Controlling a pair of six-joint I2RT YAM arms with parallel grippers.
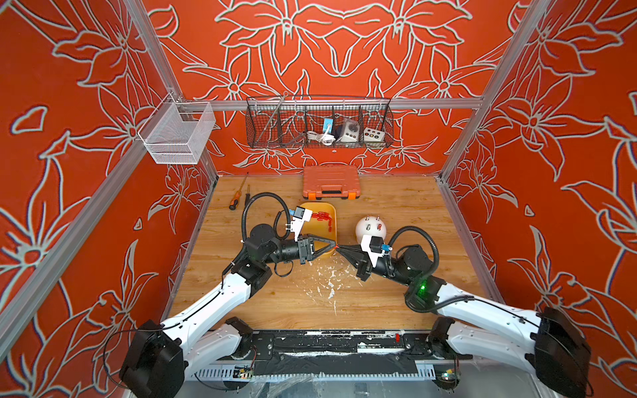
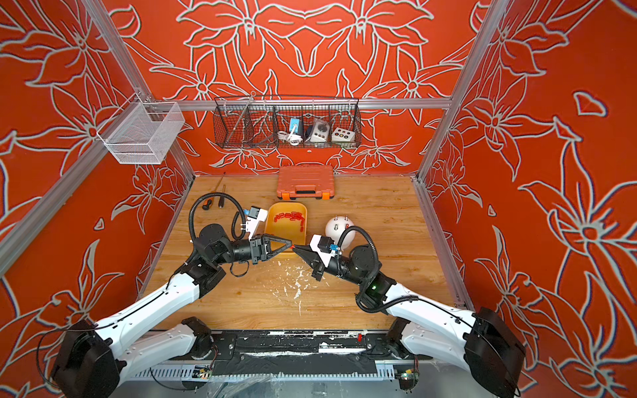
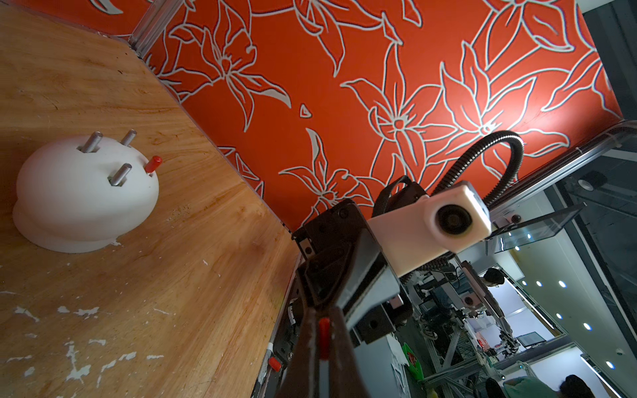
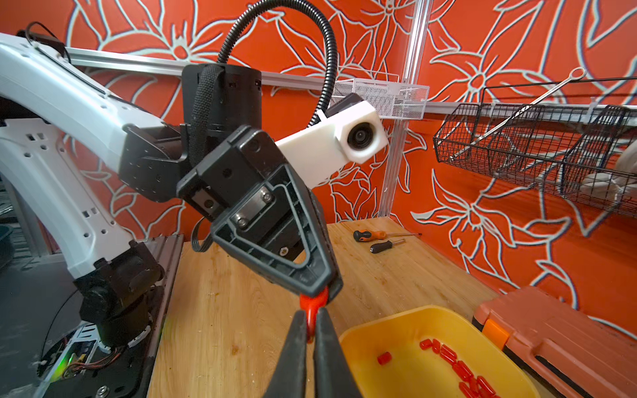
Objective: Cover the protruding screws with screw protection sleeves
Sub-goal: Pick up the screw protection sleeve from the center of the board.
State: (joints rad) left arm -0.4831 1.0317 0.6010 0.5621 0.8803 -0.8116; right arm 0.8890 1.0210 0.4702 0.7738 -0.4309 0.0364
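Left gripper (image 1: 332, 246) clamped shut on red sleeve (image 1: 336, 247), held in air beside yellow tray (image 1: 319, 231), near white dome (image 1: 365, 231). Right gripper (image 1: 340, 248) pinched narrow on same sleeve. Sleeve likely dropped or tilted if release mistimed; three bare screws (image 3: 120, 174) then missed

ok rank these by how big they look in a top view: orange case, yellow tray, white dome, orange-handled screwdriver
1. orange case and yellow tray: too alike to rank; the left hand hides part of the tray
2. white dome
3. orange-handled screwdriver, long but thin
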